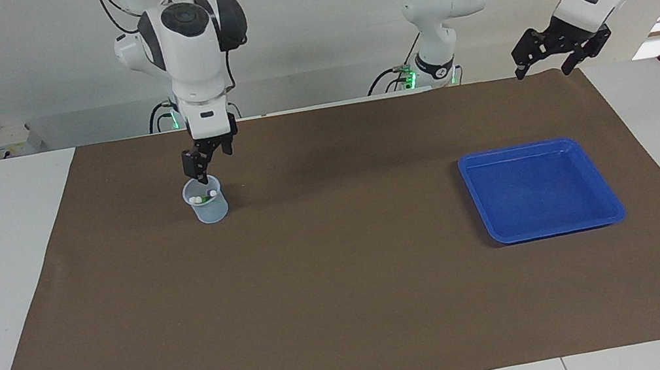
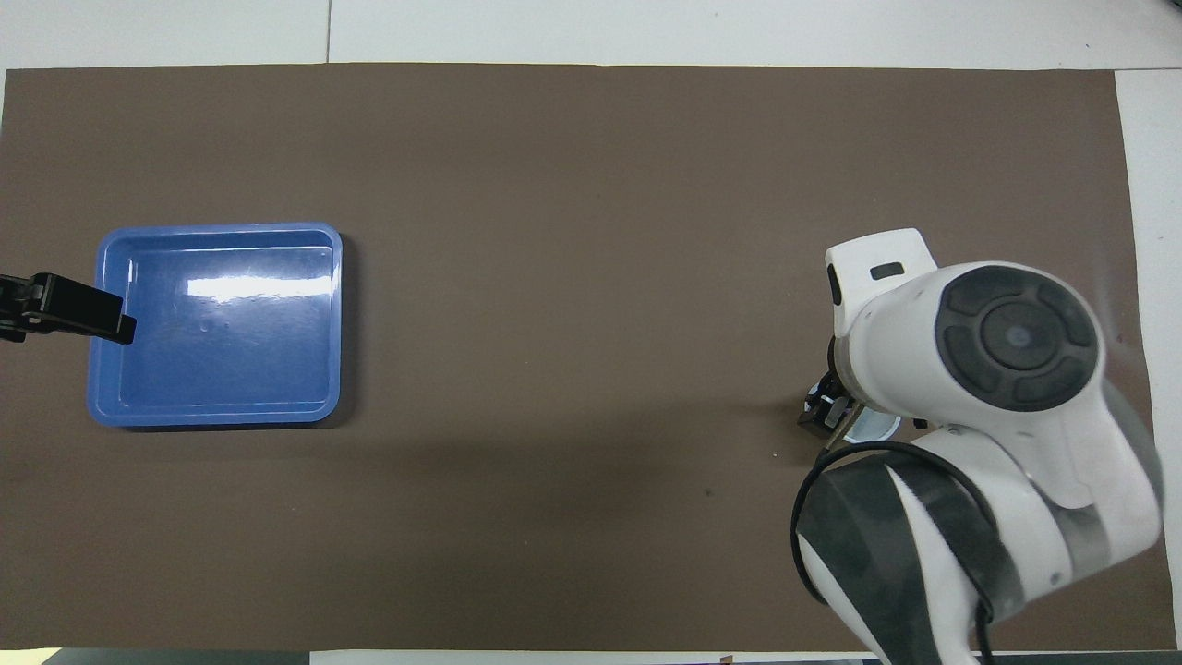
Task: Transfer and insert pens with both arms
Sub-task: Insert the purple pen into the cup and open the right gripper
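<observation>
A small clear cup [image 1: 208, 209] stands on the brown mat toward the right arm's end. The pens [image 1: 203, 198] sit inside it, with pale caps and a bit of green showing at the rim. My right gripper [image 1: 206, 162] hangs just over the cup, open and holding nothing. In the overhead view the right arm hides nearly all of the cup [image 2: 874, 428], and the right gripper [image 2: 822, 409] peeks out beside it. My left gripper [image 1: 544, 65] is raised and open over the mat's edge at the left arm's end. One of its fingers [image 2: 88, 315] overlaps the tray's edge.
A blue tray [image 1: 523, 147] with nothing in it lies on the mat toward the left arm's end, also seen from above as the tray [image 2: 217, 227]. The brown mat [image 1: 346, 288] covers most of the white table.
</observation>
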Controlling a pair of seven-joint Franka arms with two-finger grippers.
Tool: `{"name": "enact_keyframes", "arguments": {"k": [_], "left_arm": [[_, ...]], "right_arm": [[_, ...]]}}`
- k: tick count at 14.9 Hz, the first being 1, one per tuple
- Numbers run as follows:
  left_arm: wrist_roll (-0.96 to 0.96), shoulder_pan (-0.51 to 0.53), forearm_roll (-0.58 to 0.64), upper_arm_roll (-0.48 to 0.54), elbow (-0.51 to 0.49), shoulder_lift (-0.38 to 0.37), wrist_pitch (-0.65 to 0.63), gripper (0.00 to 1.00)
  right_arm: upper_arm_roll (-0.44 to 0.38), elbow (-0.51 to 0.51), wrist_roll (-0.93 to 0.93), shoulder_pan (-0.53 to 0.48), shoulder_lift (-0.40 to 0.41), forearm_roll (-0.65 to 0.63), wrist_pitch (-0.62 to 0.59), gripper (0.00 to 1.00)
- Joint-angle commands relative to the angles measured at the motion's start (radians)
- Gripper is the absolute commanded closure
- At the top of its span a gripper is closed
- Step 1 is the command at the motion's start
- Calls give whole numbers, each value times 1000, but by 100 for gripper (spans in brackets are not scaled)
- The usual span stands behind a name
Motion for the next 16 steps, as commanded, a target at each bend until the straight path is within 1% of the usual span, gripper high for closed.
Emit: {"name": "enact_keyframes", "arguments": {"k": [1, 3, 4, 5, 7, 8, 10, 12, 14, 16], "left_arm": [[18, -5, 19, 11, 11, 3, -1, 0], [18, -10, 19, 19, 13, 10, -5, 0], [18, -10, 21, 19, 16, 15, -6, 0], [18, -10, 35, 22, 19, 21, -6, 0], [18, -10, 44, 22, 22, 30, -14, 0], [18, -10, 44, 20, 22, 27, -14, 0], [15, -7, 44, 13, 20, 14, -14, 0], [17, 4, 41, 8, 22, 10, -12, 0], [15, 4, 38, 11, 20, 10, -8, 0], [14, 4, 38, 16, 19, 10, -6, 0]], "right_arm": [[1, 194, 36, -38, 6, 90, -166, 0], [2, 321, 73, -38, 17, 103, -268, 0], [2, 364, 79, -38, 19, 103, -314, 0], [2, 377, 106, -39, 19, 103, -346, 0], [-4, 377, 175, -49, 9, 104, -394, 0], [-8, 372, 213, -70, 9, 109, -395, 0], [-13, 369, 283, -93, 9, 158, -397, 0], [-14, 374, 289, -131, 8, 169, -421, 0], [-17, 382, 294, -153, 9, 167, -418, 0], [-19, 382, 301, -171, 11, 144, -426, 0]]}}
